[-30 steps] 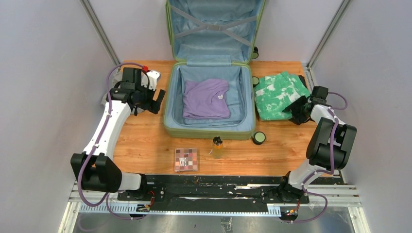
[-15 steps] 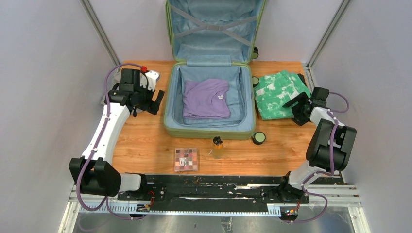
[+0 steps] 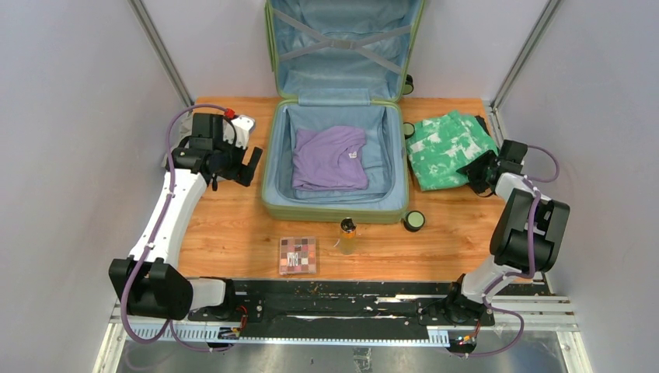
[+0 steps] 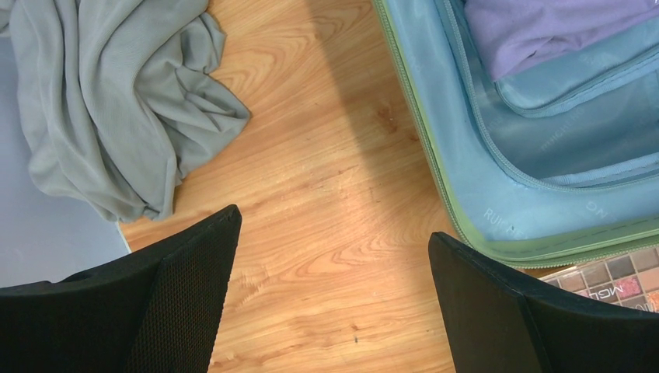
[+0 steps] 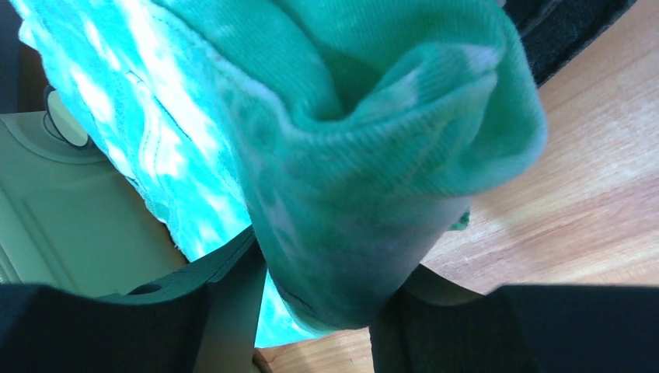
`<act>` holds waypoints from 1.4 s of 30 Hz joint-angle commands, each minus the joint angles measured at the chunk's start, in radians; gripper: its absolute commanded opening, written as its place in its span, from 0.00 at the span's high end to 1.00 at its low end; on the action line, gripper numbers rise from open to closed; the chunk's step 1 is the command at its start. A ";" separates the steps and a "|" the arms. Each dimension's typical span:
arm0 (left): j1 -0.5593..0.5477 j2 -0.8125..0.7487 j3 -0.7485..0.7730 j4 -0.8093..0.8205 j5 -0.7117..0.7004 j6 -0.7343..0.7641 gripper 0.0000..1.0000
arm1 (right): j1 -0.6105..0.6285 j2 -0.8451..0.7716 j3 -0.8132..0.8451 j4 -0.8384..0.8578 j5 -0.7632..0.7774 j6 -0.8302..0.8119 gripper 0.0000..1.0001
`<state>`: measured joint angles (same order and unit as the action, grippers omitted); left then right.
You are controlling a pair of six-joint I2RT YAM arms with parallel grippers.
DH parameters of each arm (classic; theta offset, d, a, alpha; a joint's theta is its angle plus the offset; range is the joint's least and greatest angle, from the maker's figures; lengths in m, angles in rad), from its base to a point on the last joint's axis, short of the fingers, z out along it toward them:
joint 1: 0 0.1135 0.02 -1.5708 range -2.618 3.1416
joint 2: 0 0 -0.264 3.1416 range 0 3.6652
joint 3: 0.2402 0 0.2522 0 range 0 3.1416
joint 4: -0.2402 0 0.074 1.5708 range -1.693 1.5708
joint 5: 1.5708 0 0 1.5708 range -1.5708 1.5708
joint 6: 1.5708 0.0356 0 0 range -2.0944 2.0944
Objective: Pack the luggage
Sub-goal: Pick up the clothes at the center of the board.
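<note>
The luggage [image 3: 334, 208] lies open at 12 o'clock on the worktop [image 3: 233, 225], purple shirt [image 3: 329, 158] inside, while at its 3 o'clock the right gripper [image 3: 475, 171] has crept closer, now pinching the green tie-dye garment [image 3: 444, 149], likely packed next; the left gripper [image 4: 334, 225] gapes empty.

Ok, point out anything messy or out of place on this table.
A grey cloth lies crumpled at the left edge of the table, unlike the purple shirt lying flat in the luggage. The green tie-dye garment is bunched up in the right claw. Nothing looks spilled or damaged.
</note>
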<state>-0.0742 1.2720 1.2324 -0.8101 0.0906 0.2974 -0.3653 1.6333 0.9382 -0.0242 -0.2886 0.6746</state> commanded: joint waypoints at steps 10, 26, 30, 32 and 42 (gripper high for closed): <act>0.006 -0.021 0.021 0.000 0.015 -0.005 0.04 | -0.011 -0.132 0.069 0.001 -0.066 0.035 0.61; 0.006 -0.039 0.016 -0.001 0.001 0.011 0.04 | 0.034 -0.089 0.218 -0.088 -0.090 0.060 0.88; 0.006 -0.041 0.023 -0.001 0.011 0.000 0.04 | 0.095 -0.112 0.352 -0.151 -0.068 0.014 1.00; 0.006 -0.037 0.032 -0.001 0.005 -0.011 0.04 | 0.137 -0.123 0.435 -0.178 -0.056 -0.009 1.00; 0.018 -0.040 0.062 -0.015 -0.017 -0.052 0.04 | 0.408 -0.155 0.823 -0.280 0.027 -0.131 1.00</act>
<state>-0.0708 1.2518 1.2594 -0.8104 0.0860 0.2687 -0.0647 1.5513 1.6009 -0.3370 -0.2832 0.6044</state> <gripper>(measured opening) 0.960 0.091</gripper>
